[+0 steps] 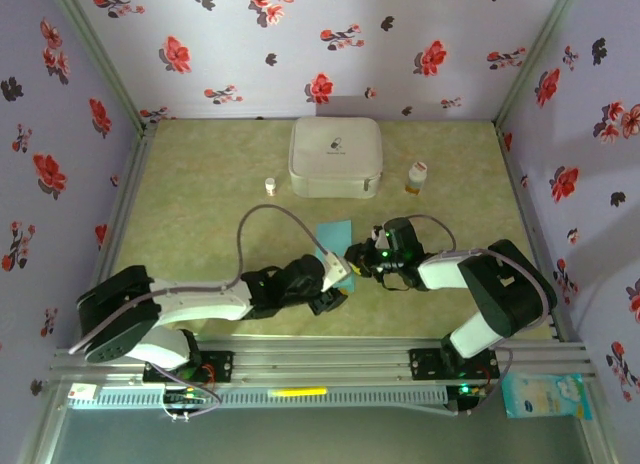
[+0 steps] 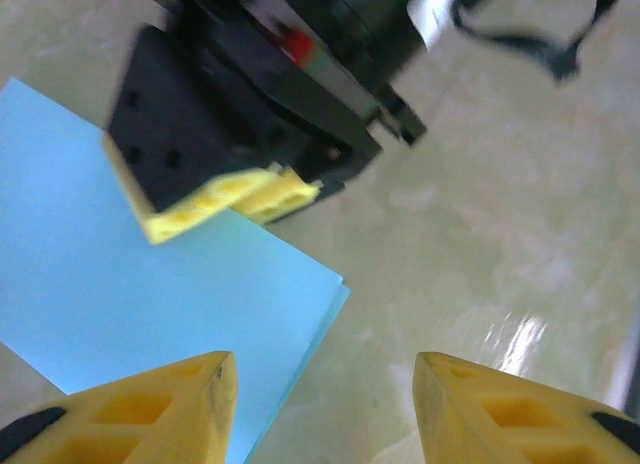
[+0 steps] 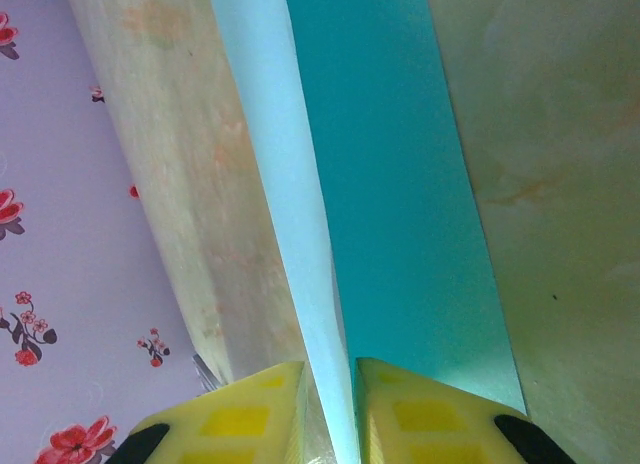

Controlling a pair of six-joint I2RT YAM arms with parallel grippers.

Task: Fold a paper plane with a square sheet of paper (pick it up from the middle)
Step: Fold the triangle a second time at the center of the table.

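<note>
One thin, creased teal sheet (image 3: 400, 184) between yellow right pincer (image 3: 330, 374) tips.

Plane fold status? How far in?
Early. Done: the paper shows a doubled edge, so one fold seems made. In hand: the right gripper is part open around its edge, not pinching it yet; the left gripper is open beside it, holding nothing. Left: no pointed nose or wings yet, so most folds.
</note>
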